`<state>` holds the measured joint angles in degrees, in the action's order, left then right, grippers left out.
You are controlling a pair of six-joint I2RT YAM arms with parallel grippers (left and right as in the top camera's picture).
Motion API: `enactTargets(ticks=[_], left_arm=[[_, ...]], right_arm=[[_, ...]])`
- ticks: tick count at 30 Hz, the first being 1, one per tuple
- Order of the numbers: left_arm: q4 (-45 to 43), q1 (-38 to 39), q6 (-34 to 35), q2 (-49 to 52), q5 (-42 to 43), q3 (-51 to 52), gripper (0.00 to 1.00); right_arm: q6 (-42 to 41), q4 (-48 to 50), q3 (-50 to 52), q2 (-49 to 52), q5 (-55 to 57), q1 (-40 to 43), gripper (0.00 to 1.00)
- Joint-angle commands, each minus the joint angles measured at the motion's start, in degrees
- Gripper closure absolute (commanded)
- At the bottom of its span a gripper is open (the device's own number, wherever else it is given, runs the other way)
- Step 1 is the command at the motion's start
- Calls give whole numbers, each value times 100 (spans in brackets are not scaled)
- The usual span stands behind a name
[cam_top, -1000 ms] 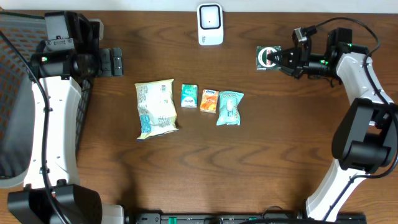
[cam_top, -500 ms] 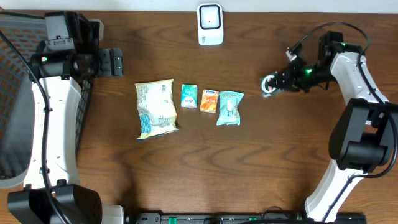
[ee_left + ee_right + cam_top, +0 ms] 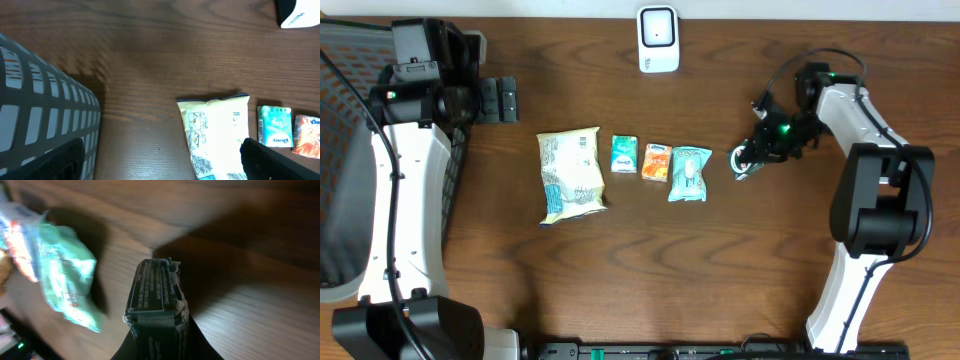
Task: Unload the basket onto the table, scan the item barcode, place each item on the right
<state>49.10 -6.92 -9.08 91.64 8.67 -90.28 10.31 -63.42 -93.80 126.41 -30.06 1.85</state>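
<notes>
Just right of teal pouch (image 3: 689,172), low over table (image 3: 620,290), we found right gripper (image 3: 752,158) clamped on dark packet (image 3: 156,296). Packet's long axis ran straight out from jaws. Scanner (image 3: 658,38) stood well apart, toward far edge and leftward. Left gripper (image 3: 502,100) gaped wide, empty.

Matt wood-grain table (image 3: 720,260) — glossy plastic-film large packet (image 3: 571,174), smooth white plastic scanner (image 3: 658,38).
</notes>
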Motion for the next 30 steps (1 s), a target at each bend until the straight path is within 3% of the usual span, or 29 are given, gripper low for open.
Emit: enactTargets(ticks=[1, 3, 4, 12, 14, 23, 30], left_arm=[[15, 9, -76, 9, -31, -70, 2], [15, 9, -76, 9, -33, -70, 2], [15, 9, -76, 9, -31, -70, 2], [15, 9, -76, 9, -31, -70, 2], [15, 9, -76, 9, -31, -70, 2], [15, 9, -76, 9, -31, -70, 3], [15, 9, -76, 9, -31, -70, 3]], right_arm=[[-70, 81, -33, 201, 739, -61, 75], [-289, 127, -79, 201, 1110, -11, 51], [-400, 76, -179, 201, 1318, 26, 47], [-466, -859, -1709, 195, 1794, -175, 25], [-514, -992, -1860, 195, 1801, -374, 14], [-1394, -861, -1508, 234, 3580, -1137, 11], [-1528, -671, -1482, 260, 3652, -1062, 18]])
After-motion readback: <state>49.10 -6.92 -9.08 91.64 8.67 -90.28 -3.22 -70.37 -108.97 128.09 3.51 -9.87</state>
